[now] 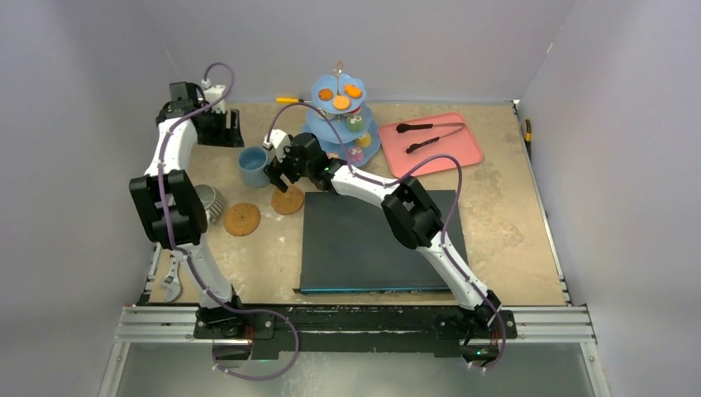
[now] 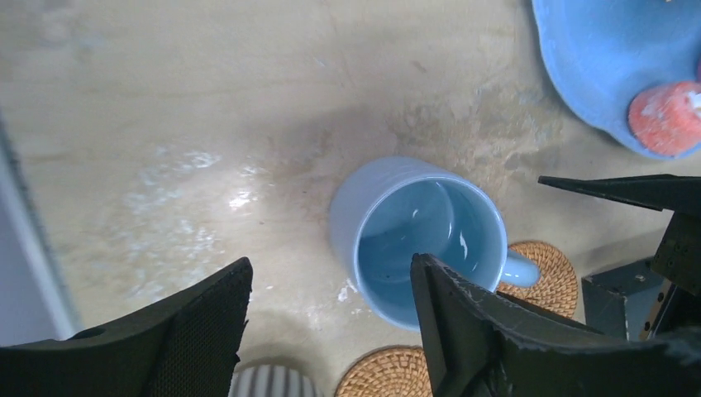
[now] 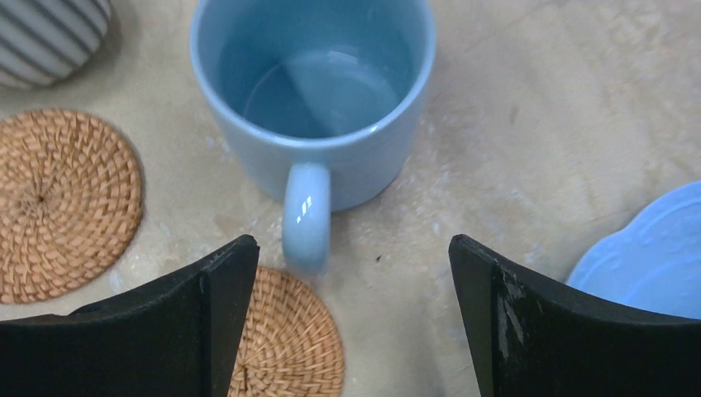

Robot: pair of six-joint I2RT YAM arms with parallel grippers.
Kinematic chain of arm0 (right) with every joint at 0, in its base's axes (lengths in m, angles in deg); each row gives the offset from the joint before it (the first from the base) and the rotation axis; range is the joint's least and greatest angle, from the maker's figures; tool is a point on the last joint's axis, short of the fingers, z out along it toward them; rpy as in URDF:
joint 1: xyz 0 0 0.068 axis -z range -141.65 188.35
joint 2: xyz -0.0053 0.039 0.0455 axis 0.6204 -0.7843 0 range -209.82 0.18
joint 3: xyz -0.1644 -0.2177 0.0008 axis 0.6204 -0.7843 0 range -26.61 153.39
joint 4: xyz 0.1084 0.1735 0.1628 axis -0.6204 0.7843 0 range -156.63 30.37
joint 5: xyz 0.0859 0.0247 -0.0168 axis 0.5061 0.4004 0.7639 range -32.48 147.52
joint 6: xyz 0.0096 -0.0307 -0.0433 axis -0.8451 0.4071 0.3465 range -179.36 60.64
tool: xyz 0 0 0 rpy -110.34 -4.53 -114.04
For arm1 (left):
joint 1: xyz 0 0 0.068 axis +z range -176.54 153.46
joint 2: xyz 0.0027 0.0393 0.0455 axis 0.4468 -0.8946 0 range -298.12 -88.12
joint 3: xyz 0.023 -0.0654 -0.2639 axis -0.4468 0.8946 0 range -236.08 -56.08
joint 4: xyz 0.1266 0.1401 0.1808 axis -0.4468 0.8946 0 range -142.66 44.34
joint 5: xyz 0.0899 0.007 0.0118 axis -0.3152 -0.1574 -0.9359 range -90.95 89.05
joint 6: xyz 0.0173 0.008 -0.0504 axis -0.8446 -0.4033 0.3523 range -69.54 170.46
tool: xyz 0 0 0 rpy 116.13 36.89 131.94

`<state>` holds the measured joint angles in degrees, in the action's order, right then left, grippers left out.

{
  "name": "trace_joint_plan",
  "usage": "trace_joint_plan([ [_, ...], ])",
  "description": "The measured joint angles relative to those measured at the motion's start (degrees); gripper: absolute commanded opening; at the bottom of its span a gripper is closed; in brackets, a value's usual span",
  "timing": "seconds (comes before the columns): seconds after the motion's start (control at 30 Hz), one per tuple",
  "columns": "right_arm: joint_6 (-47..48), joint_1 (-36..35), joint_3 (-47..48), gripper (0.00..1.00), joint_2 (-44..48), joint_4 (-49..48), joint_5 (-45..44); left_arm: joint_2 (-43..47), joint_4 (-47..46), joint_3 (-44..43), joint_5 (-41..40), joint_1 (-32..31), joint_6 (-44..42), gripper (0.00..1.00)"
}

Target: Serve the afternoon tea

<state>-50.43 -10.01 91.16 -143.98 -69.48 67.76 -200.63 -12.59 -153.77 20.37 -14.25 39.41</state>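
The light-blue mug (image 1: 252, 165) stands empty and upright on the table, left of the three-tier stand (image 1: 369, 145). Small cakes sit on the stand: orange ones (image 1: 340, 102) on top, green in the middle, purple and yellow (image 1: 364, 141) below. My right gripper (image 1: 277, 177) is open just right of the mug. In the right wrist view the mug's handle (image 3: 304, 215) points between the open fingers of the right gripper (image 3: 354, 244), untouched. My left gripper (image 1: 225, 131) is open and empty above and behind the mug (image 2: 422, 240), as the left wrist view (image 2: 331, 265) shows.
Two woven coasters (image 1: 241, 219) (image 1: 288, 200) lie near the mug, beside a white ribbed object (image 1: 208, 203). A pink tray (image 1: 469, 151) with black tongs (image 1: 426, 128) sits back right. A dark slab (image 1: 376, 240) covers the table's middle. A red cake (image 2: 665, 116) lies on the stand's bottom tier.
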Motion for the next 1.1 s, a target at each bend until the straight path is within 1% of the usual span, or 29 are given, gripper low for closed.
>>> trace_joint_plan([
  [0.1,0.1,0.3,2.8,0.87,-0.1,0.8,0.0,2.5,0.7,-1.9,0.3,1.5,0.0,0.77],
  [0.3,0.1,0.4,7.2,0.84,-1.1,1.2,0.5,6.9,1.9,-3.1,0.3,3.3,-0.4,0.78],
  [0.47,0.1,0.4,8.7,0.81,-2.6,1.9,1.2,7.2,3.7,-3.5,0.0,5.0,-0.6,0.79],
  [0.63,0.1,0.4,9.2,0.79,-4.9,2.5,1.2,7.2,5.9,-5.9,0.1,8.1,-0.7,0.79],
  [0.7,0.1,0.4,9.4,0.76,-5.7,2.9,1.2,7.2,5.9,-6.4,0.2,8.9,-0.7,0.79],
  [0.77,0.0,0.4,10.1,0.70,-6.7,3.1,1.2,7.2,6.0,-6.6,0.3,9.5,-0.8,0.79],
  [0.83,-0.1,0.4,10.8,0.61,-7.3,3.3,1.2,7.2,6.3,-6.6,0.4,9.8,-1.1,0.79],
  [1.03,-0.9,0.4,11.1,0.31,-7.5,2.2,1.4,7.2,6.4,-6.4,0.4,9.8,-2.1,0.79],
  [1.1,-1.2,0.4,11.1,0.19,-7.5,1.6,1.6,7.2,6.4,-6.4,0.3,9.8,-2.1,0.79],
])
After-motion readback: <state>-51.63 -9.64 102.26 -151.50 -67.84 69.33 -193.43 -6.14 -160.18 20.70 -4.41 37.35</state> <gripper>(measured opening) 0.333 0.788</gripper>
